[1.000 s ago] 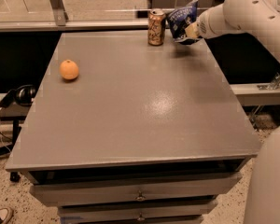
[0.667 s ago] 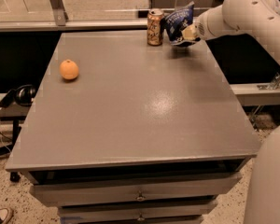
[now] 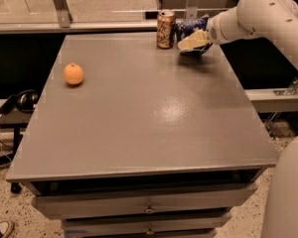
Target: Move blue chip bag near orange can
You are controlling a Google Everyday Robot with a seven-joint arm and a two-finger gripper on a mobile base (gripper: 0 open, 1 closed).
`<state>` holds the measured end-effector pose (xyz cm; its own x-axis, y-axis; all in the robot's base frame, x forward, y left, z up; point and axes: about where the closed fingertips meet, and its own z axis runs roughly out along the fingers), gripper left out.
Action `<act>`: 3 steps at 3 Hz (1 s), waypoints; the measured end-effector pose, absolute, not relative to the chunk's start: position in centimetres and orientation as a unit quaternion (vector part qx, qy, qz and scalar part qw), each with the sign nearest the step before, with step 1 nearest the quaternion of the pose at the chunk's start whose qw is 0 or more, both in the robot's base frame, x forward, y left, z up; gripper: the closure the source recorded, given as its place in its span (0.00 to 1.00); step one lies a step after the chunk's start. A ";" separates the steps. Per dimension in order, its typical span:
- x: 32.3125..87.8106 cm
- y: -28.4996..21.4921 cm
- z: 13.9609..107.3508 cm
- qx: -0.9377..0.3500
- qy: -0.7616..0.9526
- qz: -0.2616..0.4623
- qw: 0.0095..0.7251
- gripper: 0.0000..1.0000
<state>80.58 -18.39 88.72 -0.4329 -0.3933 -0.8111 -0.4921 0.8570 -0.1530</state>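
Observation:
The blue chip bag (image 3: 189,29) is a crinkled navy foil bag at the table's far edge, right of centre. It is just right of the orange can (image 3: 165,29), a slim orange-brown and cream can standing upright. My gripper (image 3: 194,42) is at the end of the white arm that reaches in from the right. It is open at the bag's lower part. The bag sits low, at or just above the tabletop, and nearly touches the can.
A round orange fruit (image 3: 73,74) lies on the left side of the grey table (image 3: 144,113). Drawers sit below the table's front edge. A rail and glass partition run behind the far edge. Headphones (image 3: 23,100) lie off the table to the left.
The gripper at the bag has opened beside the can. The can and the fruit have not moved.

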 end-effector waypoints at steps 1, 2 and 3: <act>79.9 -18.7 89.0 -0.271 0.838 0.057 0.469 0.00; 78.4 -20.8 90.7 -0.289 0.817 0.057 0.496 0.00; 76.3 -23.8 91.9 -0.307 0.794 0.067 0.520 0.00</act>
